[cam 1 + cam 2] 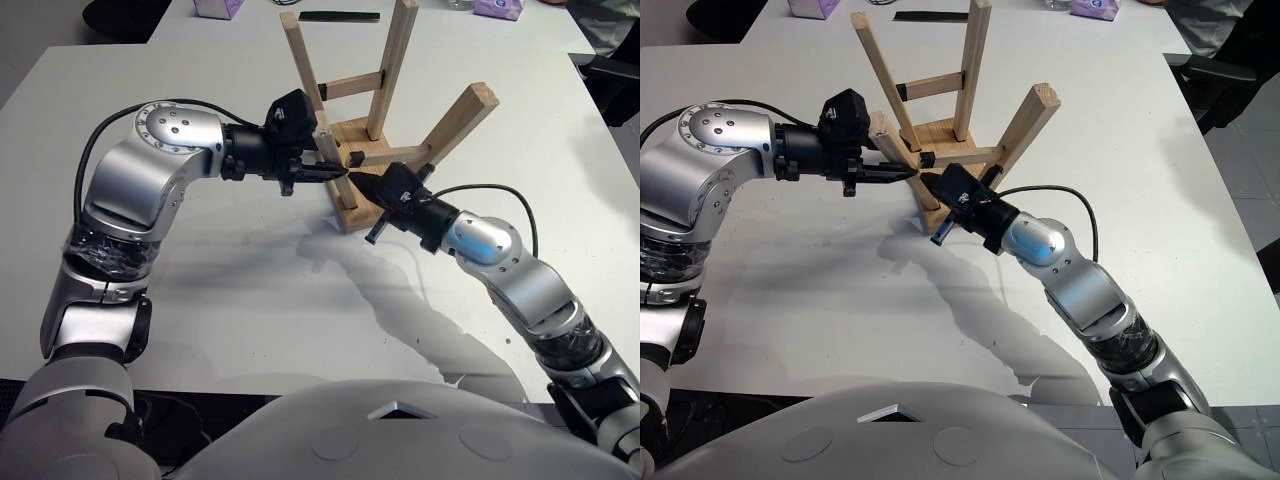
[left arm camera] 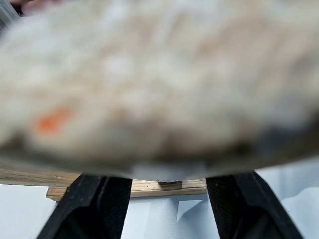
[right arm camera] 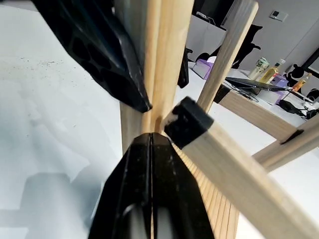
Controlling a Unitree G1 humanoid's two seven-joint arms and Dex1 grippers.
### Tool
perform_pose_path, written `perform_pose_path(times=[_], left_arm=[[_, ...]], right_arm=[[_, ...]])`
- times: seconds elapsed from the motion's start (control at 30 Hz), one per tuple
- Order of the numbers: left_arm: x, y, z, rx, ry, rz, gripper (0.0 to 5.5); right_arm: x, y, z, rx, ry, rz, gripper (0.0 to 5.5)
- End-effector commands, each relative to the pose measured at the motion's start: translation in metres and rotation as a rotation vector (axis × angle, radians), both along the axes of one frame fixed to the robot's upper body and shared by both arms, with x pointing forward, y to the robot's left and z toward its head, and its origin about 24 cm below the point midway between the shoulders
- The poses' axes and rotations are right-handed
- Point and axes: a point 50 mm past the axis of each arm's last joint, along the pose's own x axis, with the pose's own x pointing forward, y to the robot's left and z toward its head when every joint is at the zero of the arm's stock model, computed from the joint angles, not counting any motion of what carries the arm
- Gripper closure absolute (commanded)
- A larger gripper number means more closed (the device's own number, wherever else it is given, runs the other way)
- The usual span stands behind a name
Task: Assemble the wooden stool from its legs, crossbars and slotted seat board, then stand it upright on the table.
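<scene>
Nearest: the right gripper (image 1: 358, 185), jaws pressed together on nothing, is being held tip-first at the middle of the near leg (image 3: 167, 50), which is being straddled by the spread jaws of the left gripper (image 1: 338, 172). The stool (image 1: 393, 70) is being presented inverted, seat board (image 1: 352, 135) down on the table (image 1: 200, 280). The leg is probably best being pressed squarely into its slot. Farthest: no print is being made out on the purple box (image 1: 498, 9).
</scene>
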Motion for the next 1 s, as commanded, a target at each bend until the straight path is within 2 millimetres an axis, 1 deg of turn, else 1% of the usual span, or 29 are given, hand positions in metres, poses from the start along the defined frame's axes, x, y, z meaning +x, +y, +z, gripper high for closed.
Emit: perform_pose_path(times=[0.03,0.13,0.2,0.23,0.3,0.37,0.43,0.47,0.53,0.57,0.6,0.67,0.7,0.8,0.87,0.97,1.0], left_arm=[[0.0,0.001,-0.018,0.044,0.076,0.015,3.47],[0.003,0.0,-0.019,0.051,0.077,0.019,3.47],[0.006,-0.002,-0.019,0.062,0.078,0.018,3.47],[0.008,-0.003,-0.018,0.063,0.079,0.021,3.47],[0.01,-0.004,-0.02,0.08,0.082,0.024,3.47],[0.013,-0.007,-0.021,0.086,0.085,0.023,3.47],[0.014,-0.011,-0.021,0.086,0.084,0.008,3.47],[0.014,-0.012,-0.021,0.086,0.084,0.002,3.47],[0.014,-0.012,-0.02,0.087,0.084,-0.003,3.47],[0.014,-0.011,-0.02,0.088,0.085,-0.001,3.47],[0.014,-0.01,-0.021,0.089,0.086,0.002,3.47],[0.014,-0.008,-0.021,0.09,0.09,0.011,3.47],[0.015,-0.007,-0.022,0.088,0.092,0.015,3.47],[0.015,-0.006,-0.024,0.087,0.095,0.03,3.47],[0.016,-0.007,-0.025,0.086,0.098,0.028,3.47],[0.017,-0.009,-0.025,0.088,0.1,0.024,3.47],[0.018,-0.011,-0.025,0.092,0.101,0.02,3.47]], right_arm=[[0.004,-0.009,0.059,0.239,-0.155,0.032,5.5],[0.001,-0.02,0.081,0.315,-0.181,0.087,5.5],[0.006,-0.024,0.083,0.312,-0.178,0.076,5.5],[0.012,-0.023,0.078,0.268,-0.176,0.052,5.5],[0.023,-0.018,0.06,0.137,-0.178,0.008,5.5],[0.031,-0.009,0.032,-0.003,-0.169,-0.03,5.5],[0.028,0.0,0.003,-0.084,-0.126,-0.029,5.5],[0.025,0.003,-0.007,-0.115,-0.109,-0.022,5.5],[0.017,0.006,-0.021,-0.147,-0.082,-0.007,5.5],[0.015,0.006,-0.022,-0.148,-0.078,-0.005,5.5],[0.013,0.005,-0.019,-0.142,-0.08,-0.002,5.5],[0.016,0.0,-0.004,-0.112,-0.12,-0.017,5.5],[0.019,-0.003,0.008,-0.085,-0.161,-0.028,5.5],[0.031,-0.01,0.053,0.039,-0.292,-0.067,5.5],[0.036,-0.014,0.075,0.086,-0.357,-0.09,5.5],[0.038,-0.018,0.083,0.098,-0.391,-0.101,5.5],[0.041,-0.027,0.09,0.138,-0.403,-0.144,5.5]])
